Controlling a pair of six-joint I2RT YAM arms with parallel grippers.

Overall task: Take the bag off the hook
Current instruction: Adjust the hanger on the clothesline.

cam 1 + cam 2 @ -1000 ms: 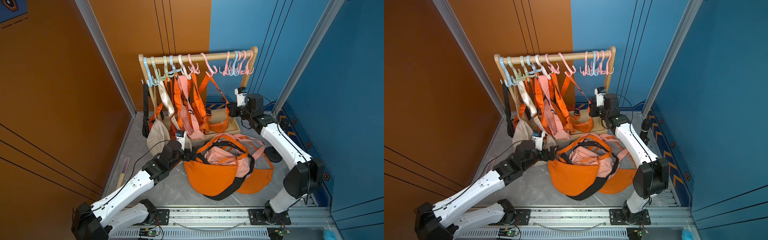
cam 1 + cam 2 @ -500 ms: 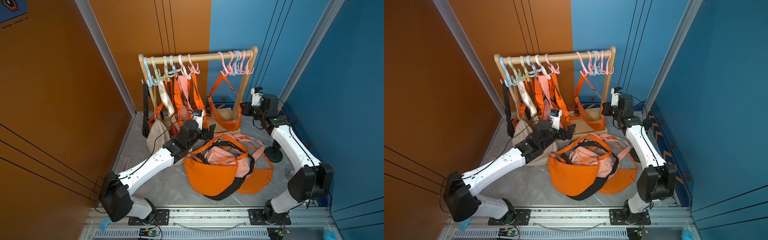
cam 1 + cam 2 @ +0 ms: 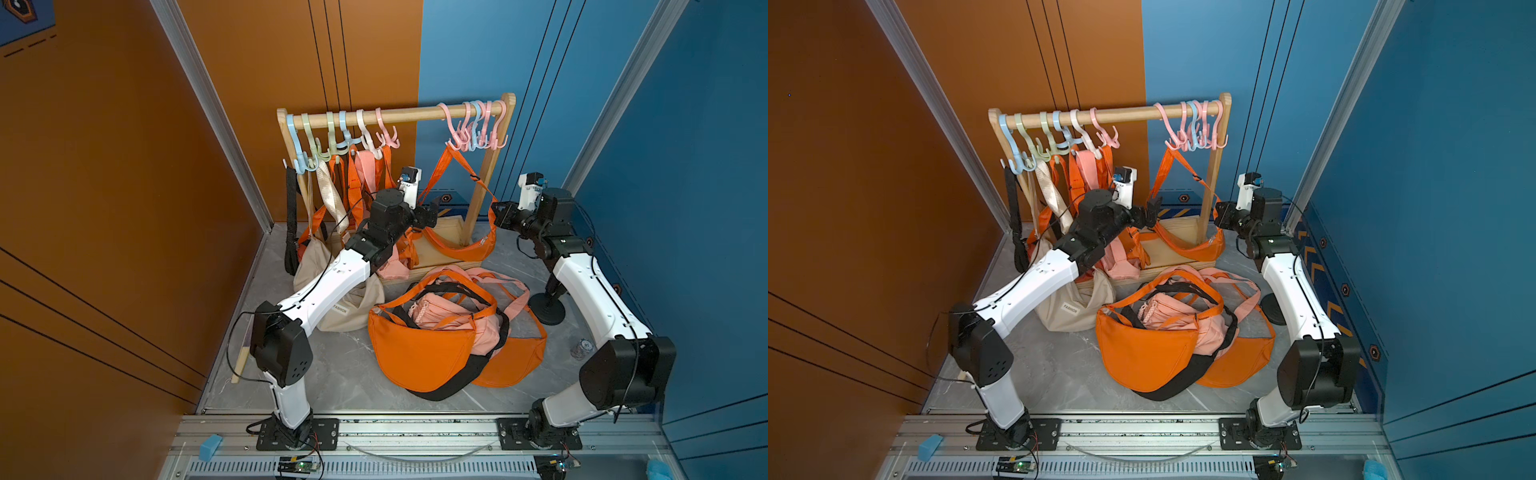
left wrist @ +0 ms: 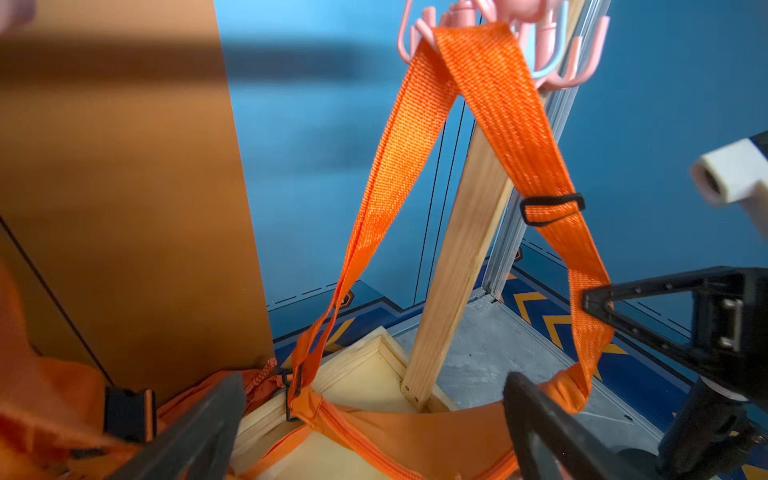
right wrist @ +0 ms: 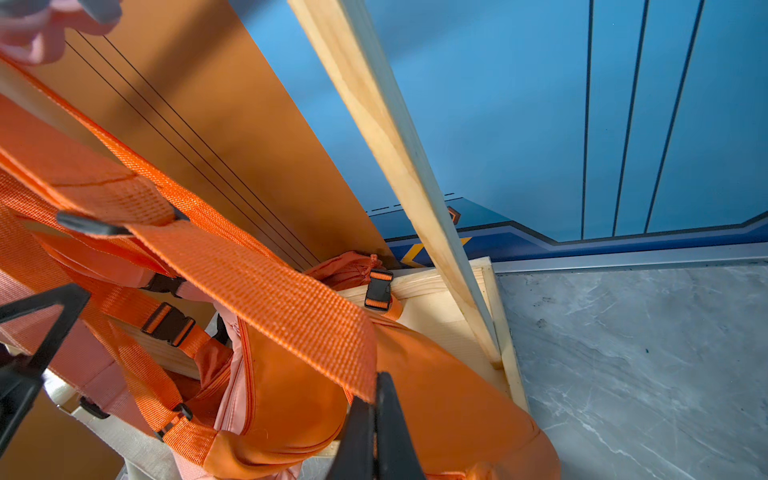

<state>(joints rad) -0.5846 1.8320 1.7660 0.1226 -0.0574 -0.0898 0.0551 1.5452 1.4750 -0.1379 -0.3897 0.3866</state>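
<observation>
Big change here: your left arm isn't down by the pile of bags [image 3: 419, 353] on the floor like it is a second back. It's swung up and in, so the left gripper [image 3: 432, 211] now sits right at the orange sling bag [image 3: 461, 248], jaws spread wide with nothing in them. In the left wrist view, the black-ring end of the strap [image 4: 494, 108] falls between those open jaws, closer to one finger. The bag's zipped top edge runs just past the fingertips, and I can't tell if anything's touching yet. Your right gripper [image 5: 376, 399] is clamped tight on the other run of the strap, just above where it joins the bag, same pinch as in the earlier frames. That pinch has dragged things along: the pink hook [image 3: 451, 135] carrying the bag has slid down the rail [image 3: 415, 112] from about the middle. It's now up against the bunch of empty hooks [image 3: 482, 133] at the end, and the bag has gone with it, so it hangs right by the end post. For the task, you're not done, because the strap is still looped over the hook in both top views. My read is that this is the set-up for the lift, with one side held and the other about to be grabbed. You'd probably want to close the left jaws on the strap and raise the loop up over the hook's tip.
</observation>
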